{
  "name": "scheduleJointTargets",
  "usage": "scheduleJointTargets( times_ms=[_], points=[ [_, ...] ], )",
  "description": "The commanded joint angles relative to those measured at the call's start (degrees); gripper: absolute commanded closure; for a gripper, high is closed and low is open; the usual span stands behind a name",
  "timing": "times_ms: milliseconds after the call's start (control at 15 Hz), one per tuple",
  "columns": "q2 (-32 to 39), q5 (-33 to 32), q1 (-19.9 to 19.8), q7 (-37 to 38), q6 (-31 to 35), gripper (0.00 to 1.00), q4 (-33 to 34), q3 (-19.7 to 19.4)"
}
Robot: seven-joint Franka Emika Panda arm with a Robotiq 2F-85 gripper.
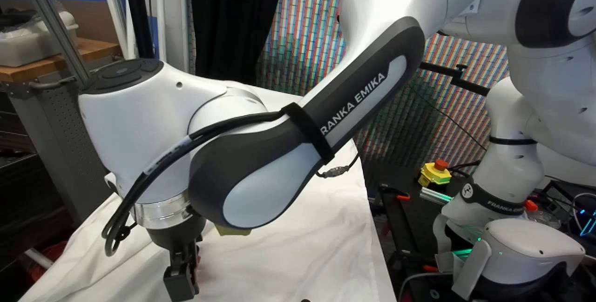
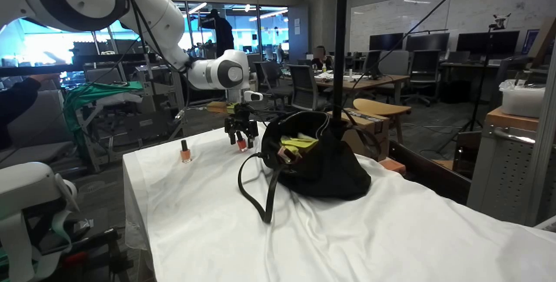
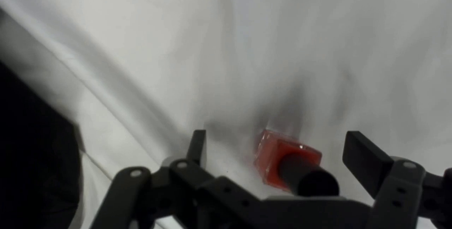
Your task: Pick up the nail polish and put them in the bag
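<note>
A red nail polish bottle point(image 2: 242, 145) with a black cap stands on the white cloth. The gripper point(image 2: 241, 140) is lowered around it; in the wrist view the red bottle point(image 3: 271, 163) sits between the open fingers point(image 3: 367, 158), with a gap on either side. Farther left in an exterior view, an orange nail polish bottle point(image 2: 186, 156) stands upright with its dark cap on. The black bag point(image 2: 332, 171) slouches beside the gripper, its mouth showing yellow-green stuff and small pinkish things. Mostly hidden by the arm in an exterior view, the gripper point(image 1: 188, 276) points straight down.
A bag strap point(image 2: 263, 204) loops out across the white-covered table point(image 2: 195, 221). The dark mass point(image 3: 31, 151) at the wrist view's left edge looks like the bag's side. A cardboard box point(image 2: 367, 132) is behind the bag. Something yellow point(image 1: 231, 231) shows under the arm.
</note>
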Motion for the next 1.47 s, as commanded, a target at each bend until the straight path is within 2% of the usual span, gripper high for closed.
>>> scheduleJointTargets(
  times_ms=[0, 333, 400, 467, 867, 1067, 1400],
  points=[
    [2.0, -0.7, 1.0, -2.1, -2.4, 0.0, 2.8, -0.3],
    [1.8, -0.5, 0.8, -4.1, -0.4, 0.0, 2.7, 0.0],
    [1.9, -0.4, 0.7, -4.4, -0.5, 0.06, 2.9, 0.0],
    [1.8, -0.4, 0.6, -4.7, -0.5, 0.25, 3.0, 0.0],
    [2.0, -0.9, 0.6, -4.5, 0.9, 0.67, 3.1, -0.6],
    [1.6, -1.1, 0.6, -4.2, 1.4, 0.85, 2.8, -0.9],
    [-0.2, -1.5, 0.5, -4.4, 1.3, 0.85, 1.5, -1.2]
  ],
)
